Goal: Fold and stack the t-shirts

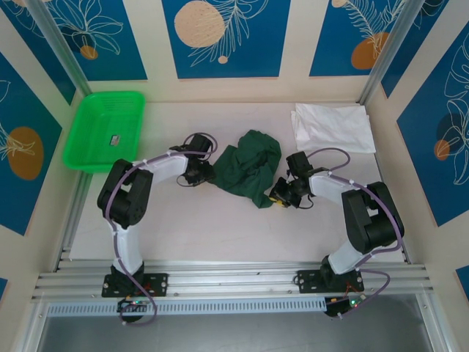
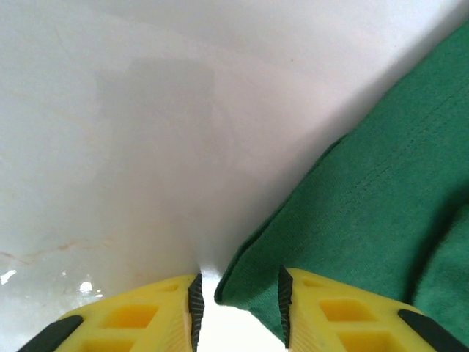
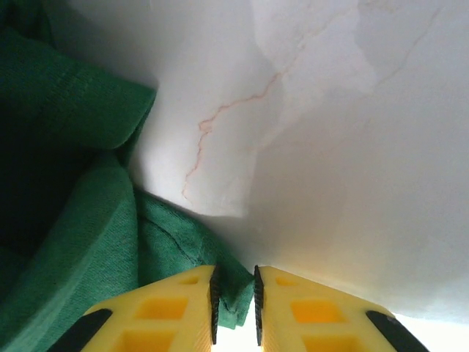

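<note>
A bright green plastic basket is sitting at the far left of the white desk, with a small dark item lying inside it. Blue leaf-patterned wall panels are enclosing the desk, and an aluminium rail is running along its near edge.

A pale, glossy white surface with faint reddish veins carries three things. A bright green plastic mesh basket sits at the far left corner. A dark green cloth t-shirt lies crumpled in a heap near the middle. A white cloth t-shirt lies roughly folded, flat, at the far right, well apart from the green one
</note>
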Robot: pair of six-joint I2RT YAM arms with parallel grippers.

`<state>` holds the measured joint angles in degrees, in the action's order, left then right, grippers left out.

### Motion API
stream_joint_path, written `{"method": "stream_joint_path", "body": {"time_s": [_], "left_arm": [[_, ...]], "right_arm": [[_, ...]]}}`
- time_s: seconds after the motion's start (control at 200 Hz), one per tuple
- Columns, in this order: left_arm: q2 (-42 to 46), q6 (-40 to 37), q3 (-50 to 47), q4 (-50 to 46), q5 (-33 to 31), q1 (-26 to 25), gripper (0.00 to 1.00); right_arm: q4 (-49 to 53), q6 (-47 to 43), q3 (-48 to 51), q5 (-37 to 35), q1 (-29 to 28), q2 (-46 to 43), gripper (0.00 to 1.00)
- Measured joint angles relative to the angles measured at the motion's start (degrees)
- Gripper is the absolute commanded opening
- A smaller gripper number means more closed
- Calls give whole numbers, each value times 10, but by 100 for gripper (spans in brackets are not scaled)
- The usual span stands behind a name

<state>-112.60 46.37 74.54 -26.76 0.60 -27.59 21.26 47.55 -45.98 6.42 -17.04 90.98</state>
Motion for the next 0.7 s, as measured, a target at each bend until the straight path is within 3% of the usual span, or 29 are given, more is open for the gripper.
{"method": "stream_joint_path", "body": {"time_s": [0.06,0.135,0.21,0.44,0.57,0.7], "left_arm": [[-4,-5,6,-12,-5,0,20],[-9,-13,16,-24,-9,1,0],[-24,-22,40,0,-9,3,0],[-13,-65,75,32,-16,4,0],[68,-76,75,21,-25,10,0],[205,-81,75,19,-48,22,0]], "right_arm": [[-2,-2,0,0,0,0,16],[-3,-5,0,-1,0,0,10],[-2,-12,-2,-2,0,0,0],[16,-18,-6,0,16,-34,0],[53,-18,-20,-6,26,-120,0],[100,-22,-71,-29,46,-223,0]]}}
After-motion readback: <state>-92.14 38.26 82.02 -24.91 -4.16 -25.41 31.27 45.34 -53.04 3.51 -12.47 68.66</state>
